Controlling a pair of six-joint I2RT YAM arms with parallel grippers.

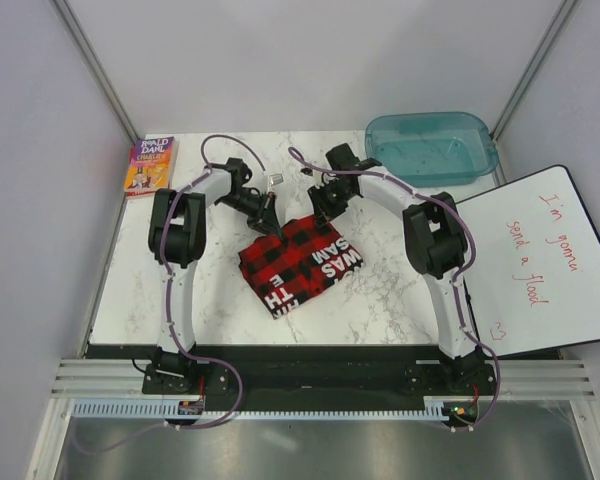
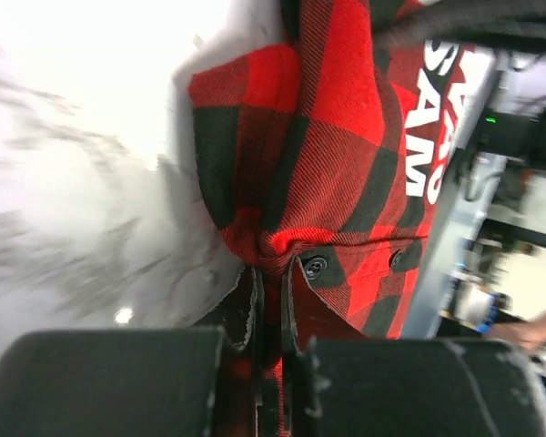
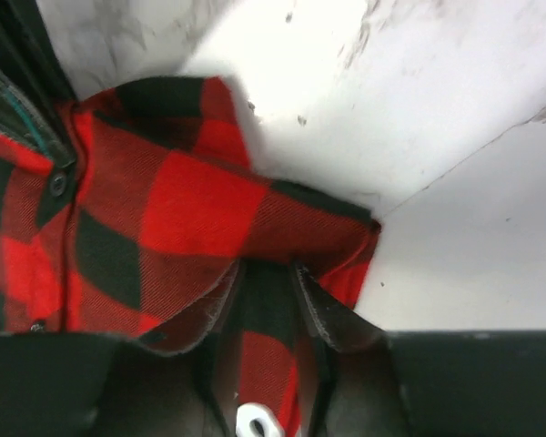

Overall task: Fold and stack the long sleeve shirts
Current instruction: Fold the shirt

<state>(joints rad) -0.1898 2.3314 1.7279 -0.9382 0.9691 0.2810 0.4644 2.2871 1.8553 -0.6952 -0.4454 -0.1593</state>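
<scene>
One long sleeve shirt (image 1: 302, 264), red-and-black check with white lettering, lies folded into a small bundle at the middle of the marble table (image 1: 150, 290). My left gripper (image 1: 276, 228) sits at the middle of the bundle's far edge. In the left wrist view the left gripper (image 2: 271, 278) is shut on a pinch of the shirt (image 2: 328, 155) near a snap button. My right gripper (image 1: 318, 212) is at the far edge beside it. In the right wrist view the right gripper (image 3: 266, 273) is partly open, with a fold of the checked cloth (image 3: 191, 200) between its fingers, near a corner.
A colourful paperback book (image 1: 150, 165) lies at the table's far left corner. A teal plastic bin (image 1: 430, 147) stands at the far right. A whiteboard (image 1: 545, 260) with red writing leans over the right edge.
</scene>
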